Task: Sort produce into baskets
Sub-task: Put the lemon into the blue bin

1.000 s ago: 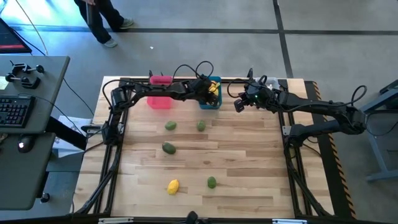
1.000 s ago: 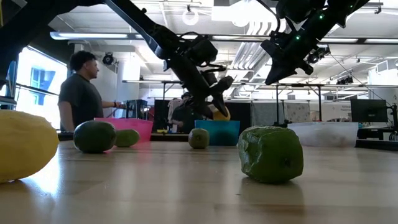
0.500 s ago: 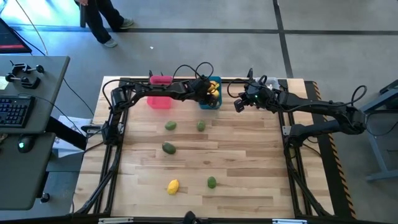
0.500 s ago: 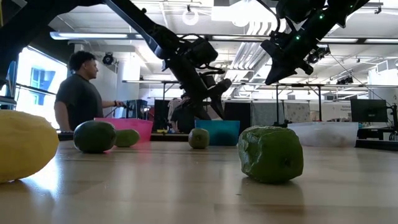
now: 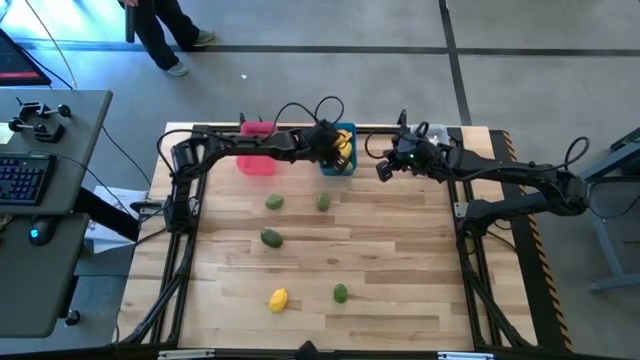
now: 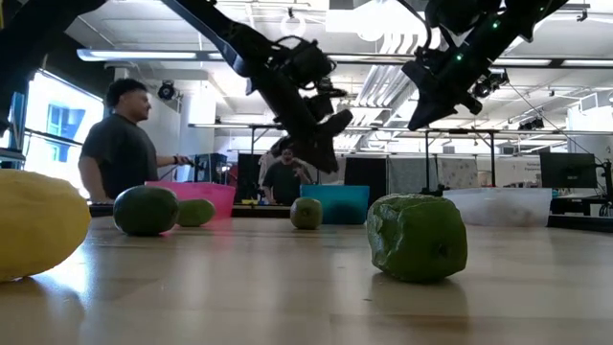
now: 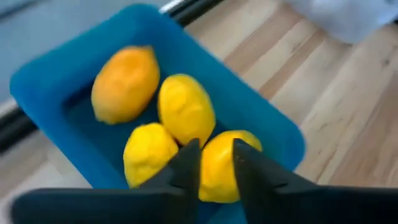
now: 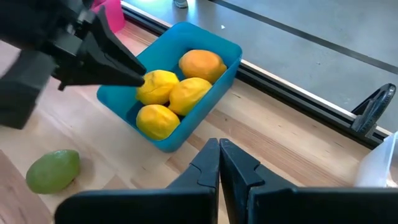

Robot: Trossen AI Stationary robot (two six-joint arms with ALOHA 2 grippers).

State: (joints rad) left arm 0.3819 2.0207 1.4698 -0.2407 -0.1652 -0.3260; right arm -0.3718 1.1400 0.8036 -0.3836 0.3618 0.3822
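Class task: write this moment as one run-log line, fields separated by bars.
left gripper: above blue plastic bin, empty | bin: four yellow toy lemons | right gripper: shut, beside bin

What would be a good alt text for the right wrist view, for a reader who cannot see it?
A blue basket on a wooden table holds four yellow-orange lemons. The left hand hangs over the basket's edge, and a green fruit lies on the table beside the basket. The right hand, closed and empty, shows in the foreground.

One camera is looking straight down over the table, another is peering level along it, and both wrist cameras are sharing the blue bin up close.
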